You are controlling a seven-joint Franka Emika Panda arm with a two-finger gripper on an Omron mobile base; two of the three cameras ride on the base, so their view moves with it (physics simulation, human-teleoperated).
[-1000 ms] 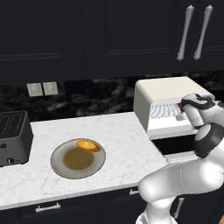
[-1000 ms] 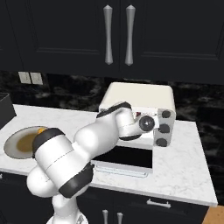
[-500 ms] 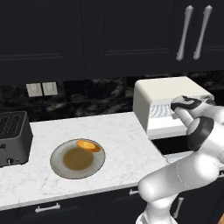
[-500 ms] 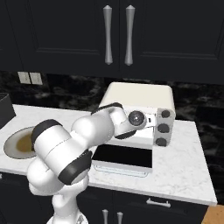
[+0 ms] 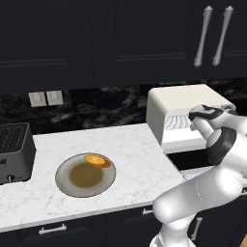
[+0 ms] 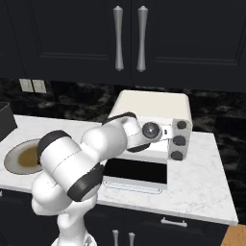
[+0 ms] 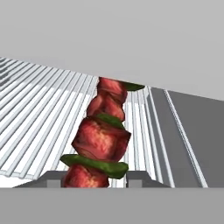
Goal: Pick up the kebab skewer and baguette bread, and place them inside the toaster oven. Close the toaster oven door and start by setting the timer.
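My gripper [image 7: 94, 178] is shut on the kebab skewer [image 7: 103, 131], a stick of red meat chunks and green pieces. The skewer hangs just above the wire rack [image 7: 39, 113] inside the toaster oven [image 5: 185, 103]. The toaster oven door [image 6: 137, 173] hangs open, folded down in front of the opening. In both base views my hand reaches into that opening. The baguette bread [image 5: 96, 160], a small orange oval, lies at the far rim of the grey plate [image 5: 67, 185] on the counter to the left.
A dark grey slot toaster [image 5: 14, 149] stands at the counter's left end. Three dark knobs [image 6: 178, 140] run down the oven's right side. Dark wall cabinets with silver handles [image 6: 129, 38] hang above. My own arm crosses in front of the oven.
My hand has moved a little further into the oven with the skewer in it, and the arm's elbow has shifted. Plate and bread have not moved.
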